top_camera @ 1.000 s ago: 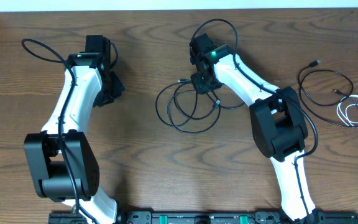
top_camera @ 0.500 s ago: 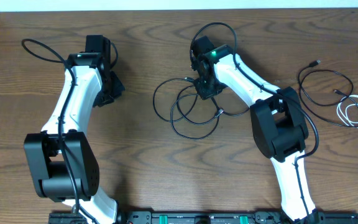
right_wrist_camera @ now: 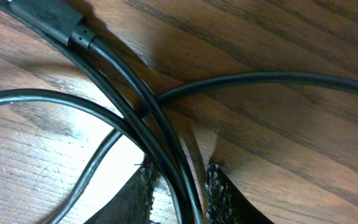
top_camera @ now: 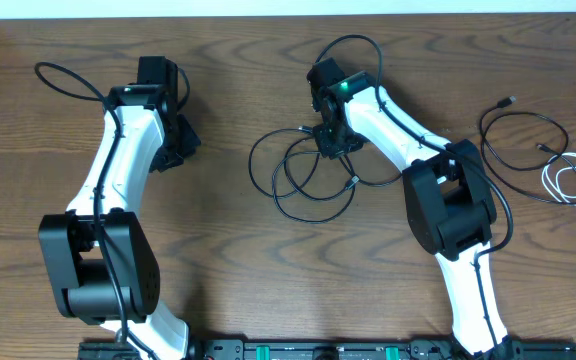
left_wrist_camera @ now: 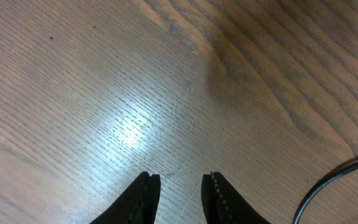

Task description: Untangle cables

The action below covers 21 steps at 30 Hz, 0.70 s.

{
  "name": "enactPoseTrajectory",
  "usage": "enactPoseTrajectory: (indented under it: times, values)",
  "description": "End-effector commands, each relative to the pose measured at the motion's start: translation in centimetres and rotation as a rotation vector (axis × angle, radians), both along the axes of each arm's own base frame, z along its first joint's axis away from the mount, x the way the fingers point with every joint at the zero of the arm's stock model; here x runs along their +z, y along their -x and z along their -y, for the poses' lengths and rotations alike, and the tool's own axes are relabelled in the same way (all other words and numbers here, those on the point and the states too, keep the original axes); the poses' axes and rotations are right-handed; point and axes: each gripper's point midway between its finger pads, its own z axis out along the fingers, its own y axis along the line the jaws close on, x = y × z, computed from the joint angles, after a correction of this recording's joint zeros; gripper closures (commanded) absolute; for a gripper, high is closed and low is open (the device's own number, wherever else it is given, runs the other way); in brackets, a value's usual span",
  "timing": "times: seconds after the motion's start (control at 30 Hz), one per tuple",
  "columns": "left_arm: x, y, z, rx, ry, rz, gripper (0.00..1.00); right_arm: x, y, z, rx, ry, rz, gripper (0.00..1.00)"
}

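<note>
The tangled black cable (right_wrist_camera: 129, 81) is lying in overlapping loops at the middle of the wooden bench (top_camera: 228, 260), with its plug (right_wrist_camera: 42, 15) resting flat on the wood. The right end effector (right_wrist_camera: 180, 165) is hanging low over the tangle's upper edge, its jaws narrowly parted and straddling two crossing strands; a sliver of bare wood is showing between the strands and one finger (right_wrist_camera: 219, 193), so nothing is being pinched. The left end effector (left_wrist_camera: 180, 177) is hovering over bare wood well to the left of the tangle, its jaws a narrow gap apart and holding nothing. Far to the right, a second black cable (top_camera: 484, 135) is lying in an open loop, with a coiled white cable (top_camera: 573, 180) just beside its lower right end.
</note>
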Motion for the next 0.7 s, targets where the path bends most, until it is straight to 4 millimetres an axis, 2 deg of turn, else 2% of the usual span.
enactPoseTrajectory:
  times: [0.0,0.3,0.37,0.43,0.57,0.67]
  values:
    - [-0.4,0.2,-0.3,0.015,-0.018,-0.015,0.72,-1.5,1.3,-0.8,-0.010,-0.034,-0.069,0.73]
    - [-0.4,0.2,-0.3,0.023,-0.017,-0.014,0.72,1.2,0.0,-2.0,-0.132,-0.119,-0.073,0.68]
    - [-0.4,0.2,-0.3,0.023,-0.017,-0.014,0.72,1.3,0.2,-2.6,-0.127,-0.150,-0.086,0.63]
    - [-0.5,0.2,-0.3,0.023,-0.017,-0.015,0.71,1.4,0.5,-3.1,-0.123,-0.176,-0.103,0.62]
    - [-0.5,0.2,-0.3,0.023,-0.017,-0.015,0.71,1.3,0.5,-3.2,-0.188,-0.169,-0.101,0.65]
    - [-0.5,0.2,-0.3,0.023,-0.017,-0.015,0.72,1.1,0.2,-2.5,-0.245,-0.087,-0.052,0.67]
